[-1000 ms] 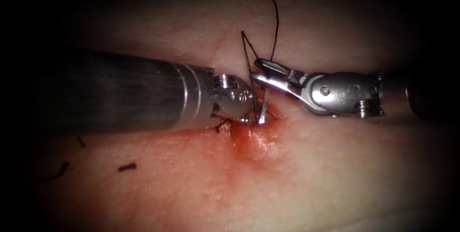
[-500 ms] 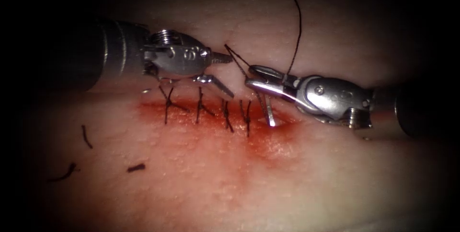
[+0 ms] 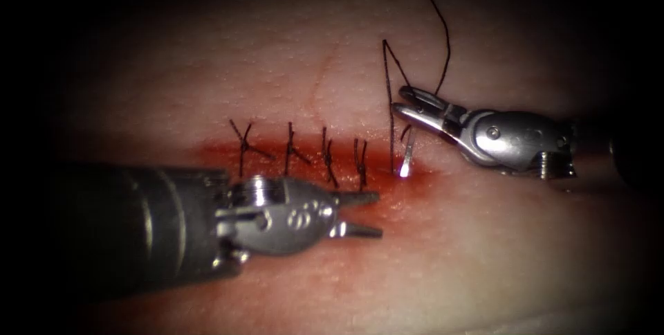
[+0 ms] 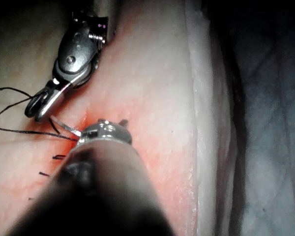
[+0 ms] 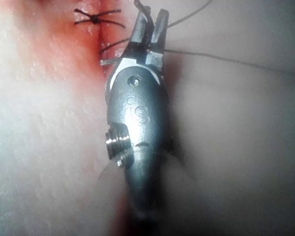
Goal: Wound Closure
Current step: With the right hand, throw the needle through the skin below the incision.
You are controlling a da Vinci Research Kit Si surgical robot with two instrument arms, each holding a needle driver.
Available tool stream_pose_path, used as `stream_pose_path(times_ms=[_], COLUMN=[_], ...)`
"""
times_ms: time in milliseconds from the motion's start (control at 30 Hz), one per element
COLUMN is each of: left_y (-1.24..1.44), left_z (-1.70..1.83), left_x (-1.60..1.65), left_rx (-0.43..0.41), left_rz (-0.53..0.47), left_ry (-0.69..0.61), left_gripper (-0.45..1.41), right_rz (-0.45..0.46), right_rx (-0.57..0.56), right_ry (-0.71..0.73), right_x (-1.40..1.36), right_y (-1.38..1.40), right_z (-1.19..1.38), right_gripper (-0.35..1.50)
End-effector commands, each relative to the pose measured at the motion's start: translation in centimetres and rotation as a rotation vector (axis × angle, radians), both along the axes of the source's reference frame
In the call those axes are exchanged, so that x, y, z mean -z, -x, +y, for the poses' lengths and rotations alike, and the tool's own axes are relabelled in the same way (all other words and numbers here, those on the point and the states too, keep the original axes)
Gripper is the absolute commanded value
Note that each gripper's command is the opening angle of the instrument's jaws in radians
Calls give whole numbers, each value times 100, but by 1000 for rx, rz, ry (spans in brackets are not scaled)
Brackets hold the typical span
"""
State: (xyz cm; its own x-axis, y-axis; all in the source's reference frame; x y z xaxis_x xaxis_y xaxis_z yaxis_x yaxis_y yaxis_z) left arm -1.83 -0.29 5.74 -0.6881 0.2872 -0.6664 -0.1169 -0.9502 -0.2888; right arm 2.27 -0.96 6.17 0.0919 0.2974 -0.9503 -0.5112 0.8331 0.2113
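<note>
Left pincer (image 3: 360, 214): lower centre of the endoscope view, below the cut; jaws parted, holding nothing.
Right pincer (image 3: 408, 103): upper right of centre; jaws closed on the thread.
Needle (image 3: 408, 155): stands at the cut, apart from the right pincer's jaws; its bright tip meets the tissue (image 3: 484, 252) at the right end of the stitch row. Whether the tip has entered cannot be told.
Thread (image 3: 443, 37): runs from the right pincer up out of the frame; a second strand stands taut from the cut.
Stitches (image 3: 325, 155): four tied, left of the needle.
Red fluid (image 3: 387, 203): wets the cut.
Handling, judged: needle stiff, light, slick; best gripped on its body, away from the tip. Thread limp, fine. Tissue soft, tears under pull.
Writing: embossed marks on both tool bodies, not readable with certainty.
</note>
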Motion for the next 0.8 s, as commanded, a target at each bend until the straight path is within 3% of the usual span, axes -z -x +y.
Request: stream_pose_path(times_ms=[33,267,433,800], left_y=[9,19,14,3], left_z=[-4,-5,-20,-41], left_x=[-16,-83,-110,-76], left_rx=[-13,-41,-87,-112], left_rz=[2,7,39,26], left_ry=[-1,-33,-82,-96], left_gripper=[2,2,2,2], right_rz=[-8,-25,-45,-74], right_rx=[5,7,16,47], right_ry=[17,39,66,162], right_x=[-8,-6,-3,-3], right_y=[-10,-12,-12,-15], right_z=[0,2,11,14], right_gripper=[-35,-35,-35,-35])
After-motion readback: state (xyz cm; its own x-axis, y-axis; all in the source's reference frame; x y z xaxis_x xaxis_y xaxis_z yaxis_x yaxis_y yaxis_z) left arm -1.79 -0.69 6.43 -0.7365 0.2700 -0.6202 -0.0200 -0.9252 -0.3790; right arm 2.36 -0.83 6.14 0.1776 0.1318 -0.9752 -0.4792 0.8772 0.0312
